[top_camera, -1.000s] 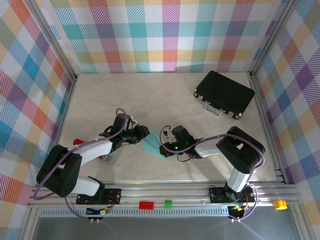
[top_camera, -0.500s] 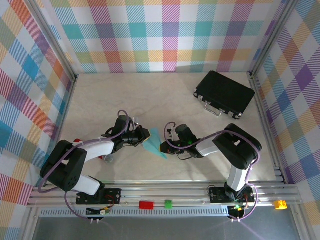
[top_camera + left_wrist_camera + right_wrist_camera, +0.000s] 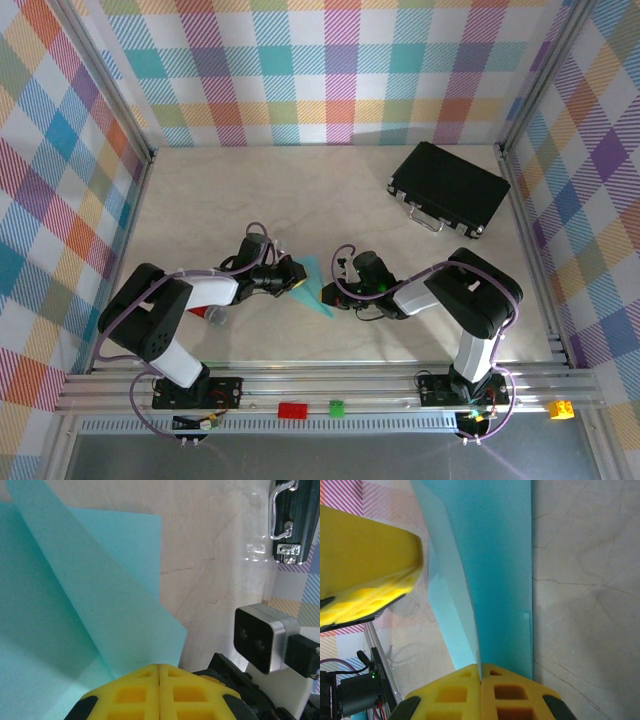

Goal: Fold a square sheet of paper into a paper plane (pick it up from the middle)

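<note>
Paper [image 3: 500, 570] pinched in closed right tool, closed left tool empty.

No text, number or brand is readable on the square sheet of paper [image 3: 316, 292] or black case [image 3: 450, 188].

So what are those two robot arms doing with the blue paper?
They're folding a paper plane. The right gripper is pinched shut on the blue paper, with the left gripper shut and empty next to it, near the middle of the table. The paper is partly folded, with flaps overlapping, not a finished plane yet. The black case sits apart at the far right.
</note>
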### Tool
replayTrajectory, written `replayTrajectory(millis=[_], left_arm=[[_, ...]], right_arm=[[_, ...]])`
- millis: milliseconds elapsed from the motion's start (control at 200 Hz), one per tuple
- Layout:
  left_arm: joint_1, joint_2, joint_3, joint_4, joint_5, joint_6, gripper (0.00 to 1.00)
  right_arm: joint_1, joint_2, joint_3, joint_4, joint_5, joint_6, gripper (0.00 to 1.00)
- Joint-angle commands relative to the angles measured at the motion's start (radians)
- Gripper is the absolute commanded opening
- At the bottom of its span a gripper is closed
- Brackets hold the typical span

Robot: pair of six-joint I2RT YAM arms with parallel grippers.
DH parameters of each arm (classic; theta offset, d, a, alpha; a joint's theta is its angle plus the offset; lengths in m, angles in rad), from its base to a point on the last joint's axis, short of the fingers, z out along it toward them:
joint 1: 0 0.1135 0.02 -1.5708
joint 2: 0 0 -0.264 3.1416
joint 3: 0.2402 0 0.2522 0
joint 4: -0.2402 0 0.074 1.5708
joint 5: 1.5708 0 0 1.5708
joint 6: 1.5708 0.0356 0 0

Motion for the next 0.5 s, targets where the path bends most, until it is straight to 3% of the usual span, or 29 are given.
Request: replayTrajectory(millis=[0,495], left_arm=[[-0.013,0.024,0.029,0.038,0.013,0.009,0.07],[-0.018,0.079,0.032,0.077,0.007,0.015,0.06]], right_arm=[[0.007,0.028,-0.027,-0.032,0.002,0.022,0.06],[0.007,0.028,-0.018,-0.048,0.001,0.045,0.02]])
